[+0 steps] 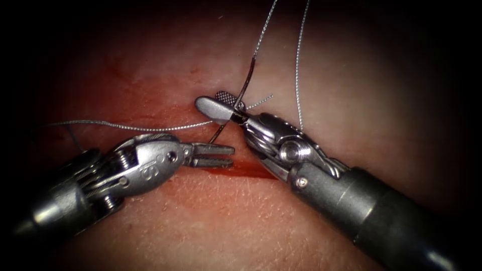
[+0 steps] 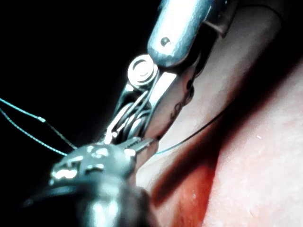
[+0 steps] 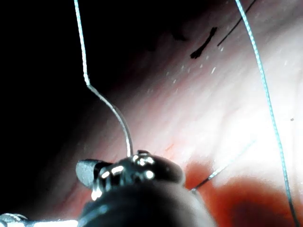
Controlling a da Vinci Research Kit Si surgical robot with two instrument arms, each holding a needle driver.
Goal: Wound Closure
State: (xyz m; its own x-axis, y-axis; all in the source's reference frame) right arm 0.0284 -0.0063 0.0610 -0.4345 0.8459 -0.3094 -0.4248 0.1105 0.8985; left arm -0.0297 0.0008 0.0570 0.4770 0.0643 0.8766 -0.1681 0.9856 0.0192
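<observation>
Tissue (image 1: 211, 221) takes up most of the endoscope frame, with the cut (image 1: 246, 170) and its red fluid (image 1: 251, 171) sitting centre, just below my tools. My right gripper (image 1: 221, 108), coming in from the lower right, is open around the needle (image 1: 240, 98) around mid-curve, and the needle runs down behind my left gripper's jaws. My left gripper (image 1: 216, 155), from the lower left, is slightly open and holding nothing. Thread (image 1: 298, 65) runs up from the needle's tail to the top edge, and another strand trails off to the left.

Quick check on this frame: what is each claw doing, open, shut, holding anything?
Left claw: slightly open, holding nothing, near the cut.
Right claw: open around the needle about mid-curve; needle tip is low by the cut, thread trailing up.
</observation>
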